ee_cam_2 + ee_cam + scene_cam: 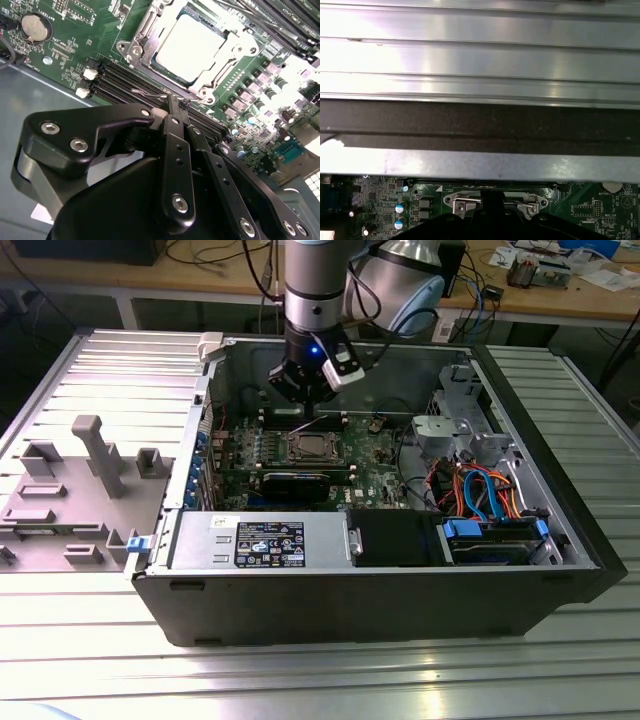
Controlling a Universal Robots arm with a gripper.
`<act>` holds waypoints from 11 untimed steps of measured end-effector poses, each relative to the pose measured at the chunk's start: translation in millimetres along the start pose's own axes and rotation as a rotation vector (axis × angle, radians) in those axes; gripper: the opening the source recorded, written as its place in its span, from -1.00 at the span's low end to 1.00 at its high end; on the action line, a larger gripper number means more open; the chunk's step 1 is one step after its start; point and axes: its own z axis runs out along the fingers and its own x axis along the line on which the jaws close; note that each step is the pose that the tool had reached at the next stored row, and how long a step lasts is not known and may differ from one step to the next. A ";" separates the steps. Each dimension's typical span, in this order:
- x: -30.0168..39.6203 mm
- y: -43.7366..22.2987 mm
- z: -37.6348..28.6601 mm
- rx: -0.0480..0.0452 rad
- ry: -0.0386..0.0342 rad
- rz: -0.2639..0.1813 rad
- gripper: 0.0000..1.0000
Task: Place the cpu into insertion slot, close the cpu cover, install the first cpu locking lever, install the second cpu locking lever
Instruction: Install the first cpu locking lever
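The cpu [192, 45], a flat square with a silver-grey top, sits in the insertion slot on the green motherboard [375, 455]; the slot's pins are hidden beneath it. The silver cpu cover [220, 75] lies flat around the chip as a frame. My gripper [177, 102] hangs just beside the socket over the black memory slots, fingers pressed together. Its tips are at a thin wire locking lever [147, 93]; I cannot tell whether they pinch it. In the exterior view the gripper [300, 400] is just behind the socket, and the lever [305, 424] slants upward there.
The open computer case has a metal wall [480, 125] close behind the gripper. Long black memory slots [125, 80] and a coin battery [35, 27] flank the socket. A power supply [260, 540] and a cable bundle [480, 490] fill the case's front and the exterior view's right.
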 end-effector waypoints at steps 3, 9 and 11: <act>-1.8 0.9 1.1 -0.0001 0.0000 0.000 -0.79; -7.7 2.4 3.1 0.0000 0.0000 0.000 -0.79; -10.9 2.4 4.0 -0.0002 0.0003 0.000 -0.79</act>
